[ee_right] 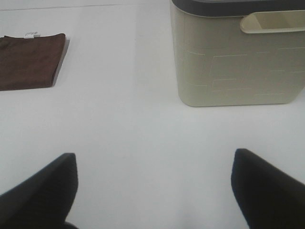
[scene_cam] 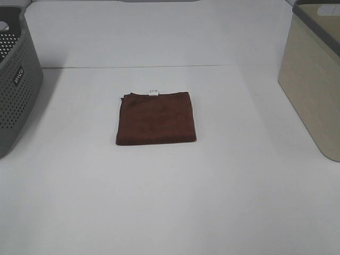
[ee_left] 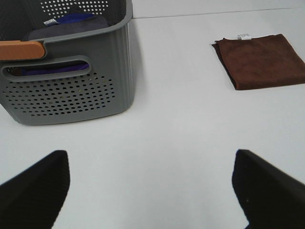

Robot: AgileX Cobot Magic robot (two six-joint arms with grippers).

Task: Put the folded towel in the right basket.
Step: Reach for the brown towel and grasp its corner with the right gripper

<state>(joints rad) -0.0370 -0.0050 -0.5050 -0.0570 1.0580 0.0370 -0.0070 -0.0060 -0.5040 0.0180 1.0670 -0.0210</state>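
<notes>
Left gripper and right gripper each hang with jaws spread wide above the white table; the folded dark-brown square cloth towel lies flat mid-table, between the grey perforated plastic basket and the beige plastic right basket, touching neither

Left pincer: two dark fingers spread wide apart, gripping nothing, poised over the table. Right pincer: same pose, fingers spread wide, gripping nothing, over the table.
</notes>
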